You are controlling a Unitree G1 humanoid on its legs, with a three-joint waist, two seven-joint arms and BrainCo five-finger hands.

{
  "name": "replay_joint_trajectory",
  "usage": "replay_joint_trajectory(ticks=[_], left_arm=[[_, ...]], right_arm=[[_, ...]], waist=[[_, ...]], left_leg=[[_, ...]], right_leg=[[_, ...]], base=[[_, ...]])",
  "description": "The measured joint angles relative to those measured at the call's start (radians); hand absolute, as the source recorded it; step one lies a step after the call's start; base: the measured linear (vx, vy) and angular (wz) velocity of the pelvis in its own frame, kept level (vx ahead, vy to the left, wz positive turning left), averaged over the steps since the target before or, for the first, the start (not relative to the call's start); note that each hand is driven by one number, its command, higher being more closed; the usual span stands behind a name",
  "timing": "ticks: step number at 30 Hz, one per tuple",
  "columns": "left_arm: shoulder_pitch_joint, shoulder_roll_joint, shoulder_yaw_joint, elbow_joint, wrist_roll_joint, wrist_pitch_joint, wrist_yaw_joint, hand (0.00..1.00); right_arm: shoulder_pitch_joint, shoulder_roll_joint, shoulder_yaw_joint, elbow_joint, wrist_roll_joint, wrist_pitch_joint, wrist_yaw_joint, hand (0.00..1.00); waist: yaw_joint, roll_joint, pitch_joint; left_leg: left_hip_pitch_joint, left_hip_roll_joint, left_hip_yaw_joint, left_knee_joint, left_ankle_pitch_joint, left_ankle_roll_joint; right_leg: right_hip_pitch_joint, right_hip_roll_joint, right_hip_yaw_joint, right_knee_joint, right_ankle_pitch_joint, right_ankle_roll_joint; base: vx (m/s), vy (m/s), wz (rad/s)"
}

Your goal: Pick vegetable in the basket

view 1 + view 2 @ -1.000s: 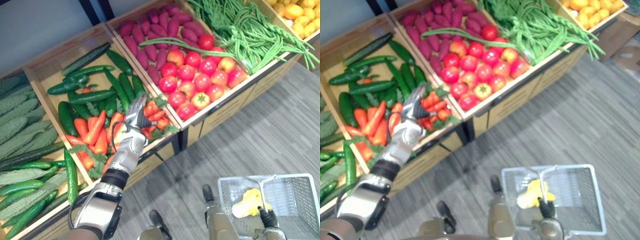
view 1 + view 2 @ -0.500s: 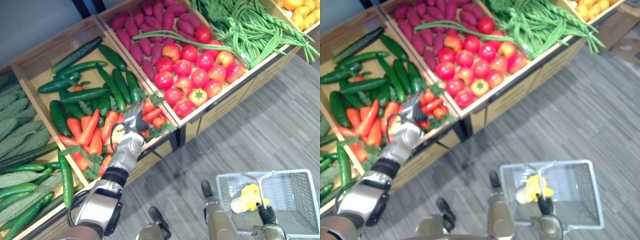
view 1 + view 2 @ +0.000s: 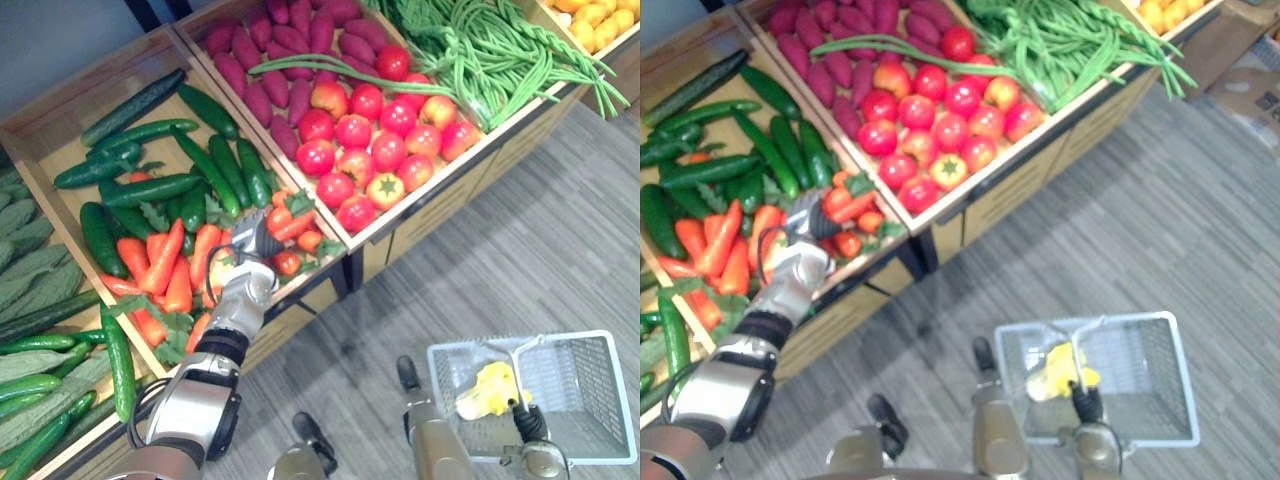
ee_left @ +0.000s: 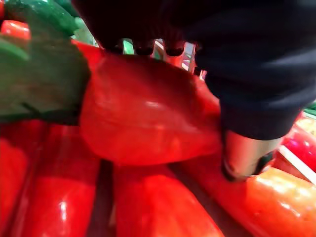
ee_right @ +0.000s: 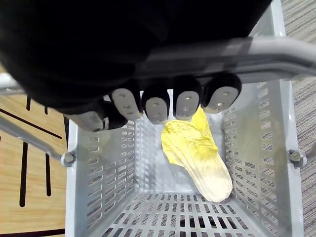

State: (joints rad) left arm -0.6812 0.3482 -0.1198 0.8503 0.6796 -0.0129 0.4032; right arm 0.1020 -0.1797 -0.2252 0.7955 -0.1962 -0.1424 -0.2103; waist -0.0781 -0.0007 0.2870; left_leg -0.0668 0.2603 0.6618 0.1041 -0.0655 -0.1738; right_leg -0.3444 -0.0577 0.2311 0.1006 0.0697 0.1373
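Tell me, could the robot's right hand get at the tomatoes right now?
Probably not. The right hand is curled round the basket handle down by the floor, well apart from the tomatoes up in their crate. The left hand, gripping a red vegetable, is nearer.

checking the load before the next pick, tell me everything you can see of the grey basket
The basket is light grey, plastic-looking and rectangular, with slotted walls and floor and small round pivots at the rim. It sits level at the robot's right side, open top up. The right hand carries it, fingers curled round the grey bar handle. Inside lies one pale yellow leafy vegetable, resting on the basket's floor.
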Motion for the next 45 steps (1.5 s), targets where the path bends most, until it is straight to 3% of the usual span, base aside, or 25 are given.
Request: replay_joint_trajectory(ticks=[11,18,24,28,34,36,40,45], left_arm=[[-0.010,0.003,-0.018,0.011,-0.007,0.016,-0.009,1.00],[0.006,0.082,-0.079,-0.349,-0.005,0.013,-0.026,1.00],[0.034,0.097,-0.079,-0.456,0.002,0.014,-0.025,1.00],[0.090,0.098,-0.081,-0.533,0.005,0.005,-0.032,1.00],[0.105,0.173,-0.099,-0.648,0.033,-0.001,-0.040,1.00],[0.128,0.220,-0.134,-0.750,0.044,-0.022,-0.040,1.00],[0.197,0.289,-0.250,-0.970,0.032,-0.130,-0.092,1.00],[0.217,0.293,-0.398,-1.086,-0.051,-0.233,-0.144,1.00]], right_arm=[[0.000,0.000,0.000,0.007,-0.001,0.001,0.001,1.00],[0.008,0.011,-0.044,0.027,-0.001,0.001,0.001,1.00],[0.008,0.022,-0.093,0.033,0.000,0.010,0.002,1.00],[0.024,0.024,-0.125,0.040,-0.001,0.033,0.003,1.00],[0.002,-0.006,-0.164,0.036,-0.023,0.051,0.004,1.00],[-0.013,-0.051,-0.189,-0.001,-0.053,0.054,0.010,1.00],[-0.019,-0.202,-0.224,-0.102,-0.088,0.056,0.013,1.00],[-0.066,-0.344,-0.196,-0.241,-0.101,0.048,0.026,1.00]], waist=[[-0.005,-0.011,0.004],[-0.001,-0.020,0.001],[0.014,-0.025,-0.005],[0.028,-0.032,-0.055],[0.030,-0.037,-0.084],[0.031,-0.038,-0.090],[0.040,-0.045,-0.119],[0.040,-0.048,-0.142]], left_leg=[[0.000,0.002,-0.020,0.002,0.002,0.002],[0.002,-0.008,-0.099,0.002,0.010,0.014],[0.006,-0.036,-0.125,-0.037,0.034,0.026],[0.020,-0.041,-0.132,-0.072,0.056,0.026],[0.049,-0.060,-0.151,-0.129,0.094,0.029],[0.051,-0.069,-0.152,-0.139,0.096,0.028],[0.083,-0.077,-0.120,-0.151,0.098,0.031],[0.142,-0.071,-0.034,-0.134,0.064,0.014]], right_leg=[[0.026,-0.006,-0.013,-0.035,0.021,0.001],[0.082,-0.033,-0.085,-0.038,0.020,0.001],[0.095,-0.057,-0.111,-0.039,0.019,0.003],[0.107,-0.057,-0.124,-0.049,0.019,0.003],[0.126,-0.062,-0.145,-0.051,0.019,0.003],[0.126,-0.065,-0.145,-0.054,0.019,0.004],[0.139,-0.063,-0.117,-0.067,0.025,0.012],[0.145,-0.036,-0.037,-0.065,0.026,0.015]], base=[[0.00,-0.001,0.03],[0.00,0.010,0.30],[-0.04,0.009,0.18],[0.00,-0.003,0.09],[0.01,0.001,0.12],[0.00,0.000,0.00],[0.05,0.021,-0.16],[0.06,0.013,-0.57]])
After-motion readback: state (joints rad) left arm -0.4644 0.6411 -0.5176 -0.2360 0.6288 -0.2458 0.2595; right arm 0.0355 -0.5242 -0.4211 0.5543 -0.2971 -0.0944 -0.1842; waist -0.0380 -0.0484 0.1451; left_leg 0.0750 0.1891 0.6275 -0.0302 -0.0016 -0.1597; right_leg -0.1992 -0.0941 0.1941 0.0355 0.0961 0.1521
